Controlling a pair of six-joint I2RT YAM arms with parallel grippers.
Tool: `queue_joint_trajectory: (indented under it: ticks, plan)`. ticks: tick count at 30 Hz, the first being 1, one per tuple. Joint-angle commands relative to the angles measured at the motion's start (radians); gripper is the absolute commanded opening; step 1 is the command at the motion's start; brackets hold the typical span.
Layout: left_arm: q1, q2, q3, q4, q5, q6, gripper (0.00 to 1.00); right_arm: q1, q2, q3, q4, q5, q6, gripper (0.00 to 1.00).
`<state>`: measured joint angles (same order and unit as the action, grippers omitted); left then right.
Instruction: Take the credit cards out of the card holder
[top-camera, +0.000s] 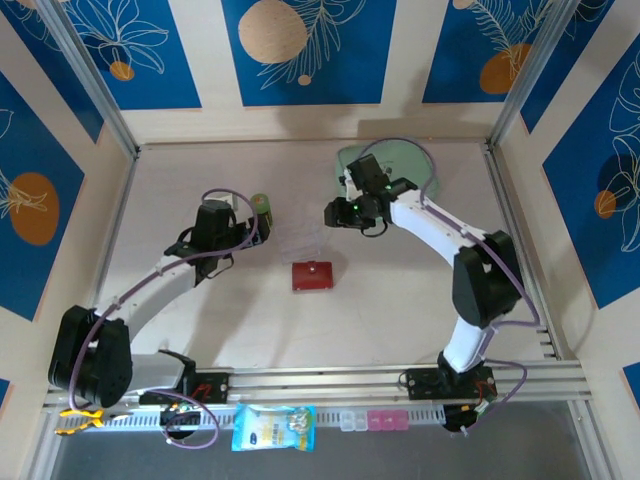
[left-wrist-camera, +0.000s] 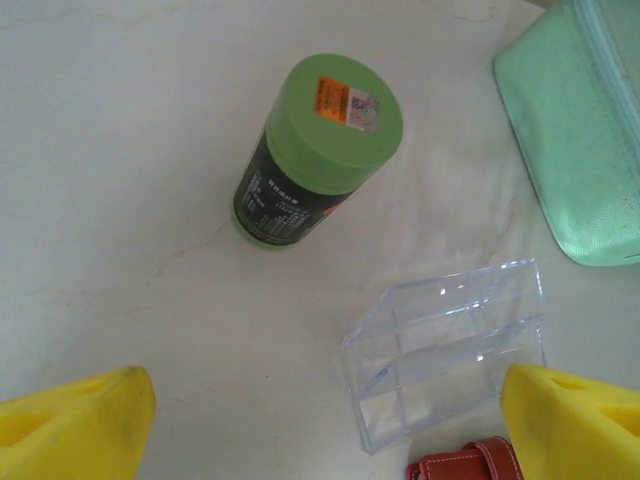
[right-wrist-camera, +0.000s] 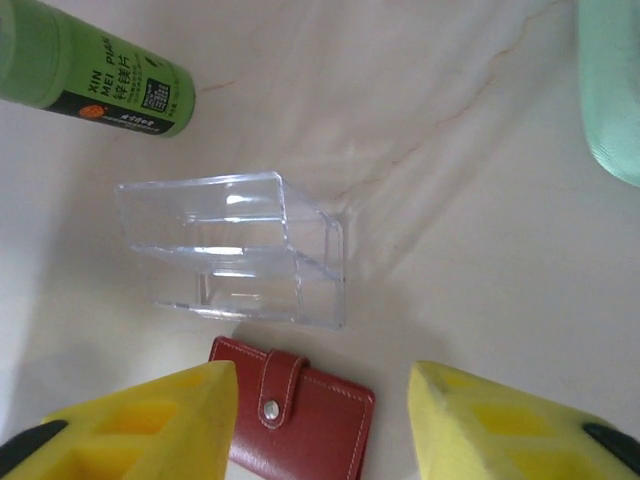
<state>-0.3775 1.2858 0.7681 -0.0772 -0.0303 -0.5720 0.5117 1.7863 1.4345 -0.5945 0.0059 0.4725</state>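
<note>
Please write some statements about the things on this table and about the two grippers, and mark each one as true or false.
1. The small red rectangular card holder is closed, with its snap tab fastened. True.
2. The green cylindrical bottle with a green lid is held by the left gripper. False: it rests on the table, and that gripper is open and empty.
3. A mint-green fabric pouch lies near the clear plastic stand. True.
4. The right gripper is clamped on the card holder. False: its yellow fingers stand apart, holding nothing.
5. The clear plastic stand lies on top of the card holder. False: it sits beside it on the table.
</note>
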Motion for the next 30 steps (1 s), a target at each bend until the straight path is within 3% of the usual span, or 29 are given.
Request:
queue_joint_trajectory:
  ticks: [1,17,30]
  plan:
    - [-0.007,0.021,0.006,-0.021,-0.028,-0.054,0.9,0.033,0.096,0.111,-0.1,0.016,0.003,0.4]
    - [-0.004,0.052,0.019,-0.056,-0.037,-0.076,0.92,0.082,0.387,0.427,-0.216,0.092,-0.011,0.31]
    - [-0.004,0.035,0.003,-0.059,-0.033,-0.082,0.92,0.091,0.436,0.451,-0.227,0.1,-0.009,0.23]
